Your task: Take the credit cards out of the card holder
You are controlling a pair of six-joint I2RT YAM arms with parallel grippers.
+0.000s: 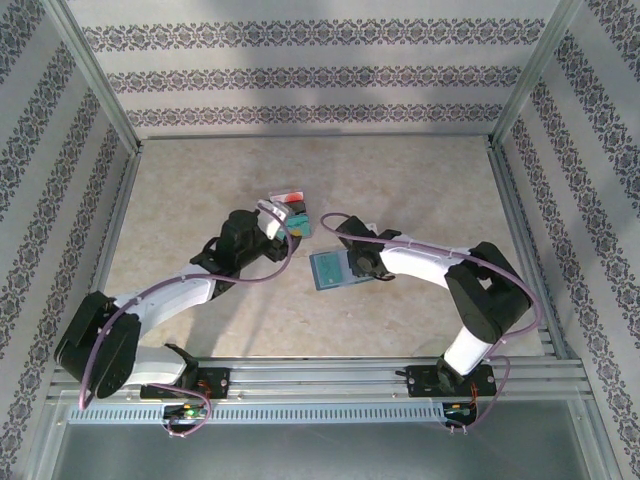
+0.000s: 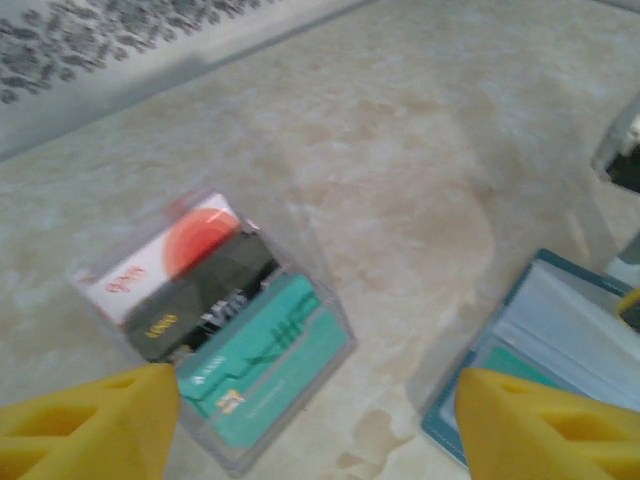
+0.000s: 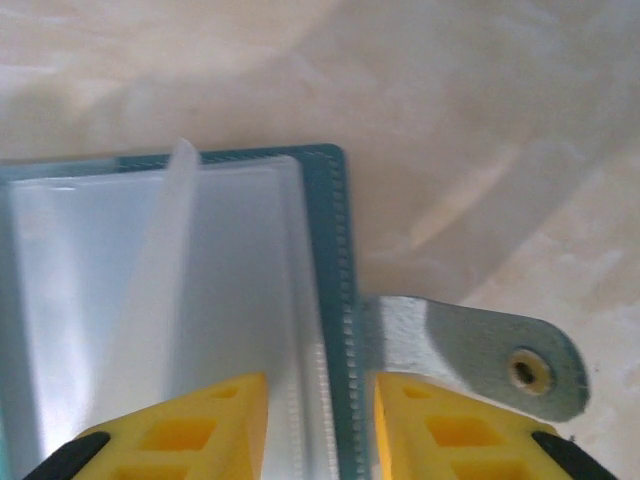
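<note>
3 credit cards lie fanned on the worktop, well left of the card holder: a white-and-red card, a black card and a teal-green card. They seem to sit inside a clear plastic sleeve, though blur makes that uncertain. The left pincer hangs over their near end, its fingers spread wide and holding nothing.

The right pincer is narrow and straddles the stitched edge of the open holder, beside the closure tab. I cannot tell whether it pinches that edge or merely presses on it.

Risks, as I judge them:
- The cards are thin and flat, so fingers closing low could shove the fan along the smooth worktop rather than lift it.
- If a sleeve is there, a grasp would take sleeve and all 3 cards together, and none would come free.
- 1 clear pocket leaf stands up loose, and the right fingers could snag or crease it.
- A weak hold on the holder would let it slide or lift.
- Both arms work close together, so a careless reach could bump them.
</note>
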